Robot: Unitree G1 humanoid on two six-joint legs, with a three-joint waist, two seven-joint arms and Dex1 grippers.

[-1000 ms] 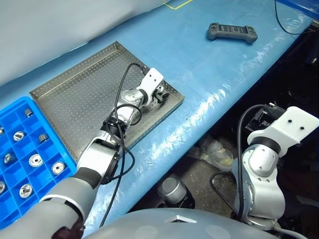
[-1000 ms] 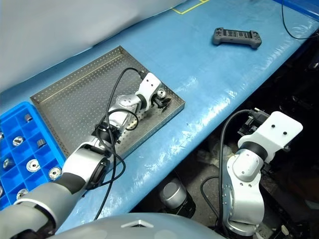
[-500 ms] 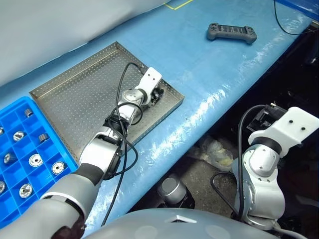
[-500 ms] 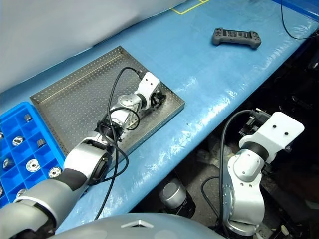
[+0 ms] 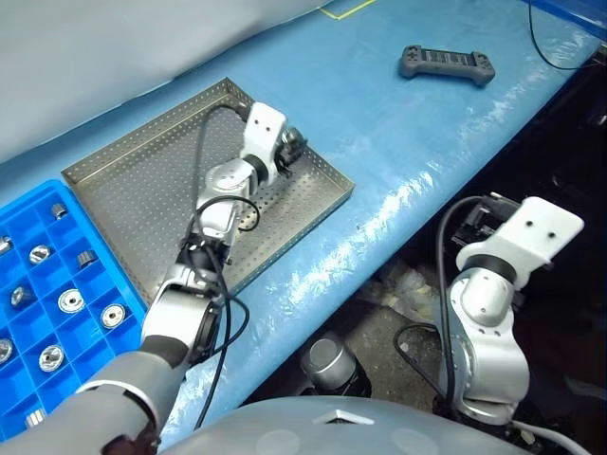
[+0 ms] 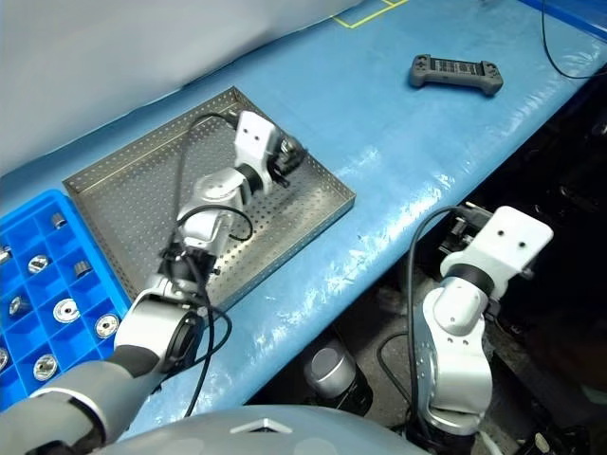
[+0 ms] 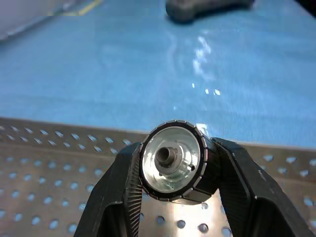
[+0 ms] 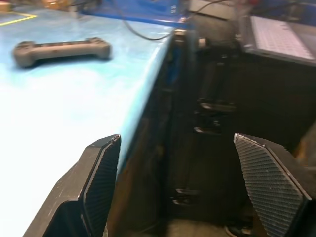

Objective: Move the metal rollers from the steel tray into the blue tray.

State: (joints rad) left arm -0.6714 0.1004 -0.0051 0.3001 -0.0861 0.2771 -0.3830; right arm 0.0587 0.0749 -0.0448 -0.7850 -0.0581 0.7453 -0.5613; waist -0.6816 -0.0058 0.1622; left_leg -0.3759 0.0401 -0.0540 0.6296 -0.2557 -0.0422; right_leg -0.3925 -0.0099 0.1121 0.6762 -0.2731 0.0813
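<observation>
- Blue sheeting covers the long table (image 5: pixel 398 133), its glossy front edge running diagonally across the head views, with a pale grey backdrop behind it.
- On the table lies the steel tray (image 5: pixel 142 194), square, perforated and low-rimmed, its floor bare where it shows around the arm.
- Just beside the steel tray, at the robot's left, sits the blue tray (image 5: pixel 38 313), its grid of square compartments holding several metal rollers (image 5: pixel 70 300), 1 to a cell.
- Off the table's edge on the right, the right hand (image 8: pixel 197 182) hangs in front of dark equipment, its 2 ribbed fingers (image 8: pixel 101 173) spread wide apart with nothing between them.
- Over the far right part of the steel tray, near its rim, the left hand (image 7: pixel 173 170) is raised clear of the floor and clamped on 1 roller (image 7: pixel 172 165).
- Well apart from both trays, a dark grey controller (image 5: pixel 446 63) rests further along the table.
- That gripped roller is a shiny ring with a knurled rim and a centre hub, squeezed between the 2 black fingers (image 7: pixel 121 182).
</observation>
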